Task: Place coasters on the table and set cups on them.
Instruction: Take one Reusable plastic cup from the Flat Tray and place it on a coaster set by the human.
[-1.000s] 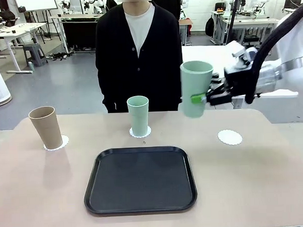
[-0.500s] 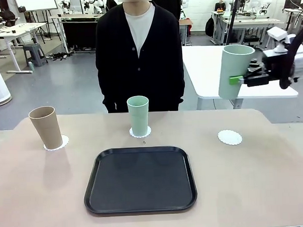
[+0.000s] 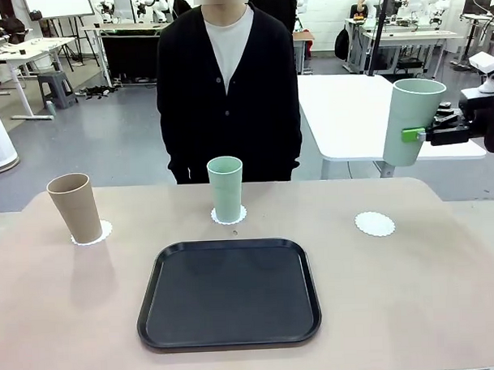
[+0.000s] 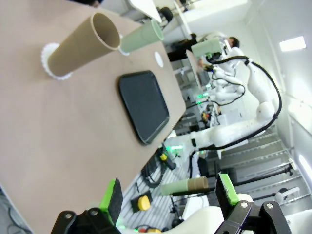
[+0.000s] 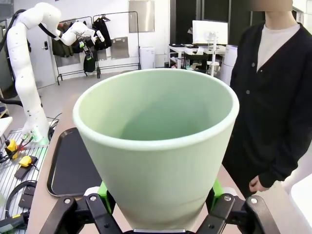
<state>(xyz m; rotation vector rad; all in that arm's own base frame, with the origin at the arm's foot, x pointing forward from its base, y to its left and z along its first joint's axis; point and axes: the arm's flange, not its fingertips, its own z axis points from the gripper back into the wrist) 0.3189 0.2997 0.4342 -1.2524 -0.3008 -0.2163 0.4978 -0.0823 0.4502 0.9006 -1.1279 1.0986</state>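
Gripping a mint green cup [image 3: 413,121] by its lower wall, the right end effector [image 3: 414,134] is pinching it between green pads, upright and mouth up, so it can go down without tipping. It is hanging high above the right end of the bench [image 3: 446,308], up and to the right of the one bare coaster [image 3: 375,223], which is evidently awaiting this cup.

The left end effector [image 4: 168,195] is standing spread and empty off the bench's edge, leaving the work to the other arm.

Already seated: a light brown cup [image 3: 75,207] on the left coaster [image 3: 101,233], and a second mint cup [image 3: 226,188] on the middle coaster [image 3: 229,218], each spaced along the far side. The black tray [image 3: 229,293] is lying bare at centre.

Obscured: the held cup's base, in the right wrist view, is being covered by its own body; the right arm is being cut off at the picture's edge; the seated cups are covering most of their coasters.
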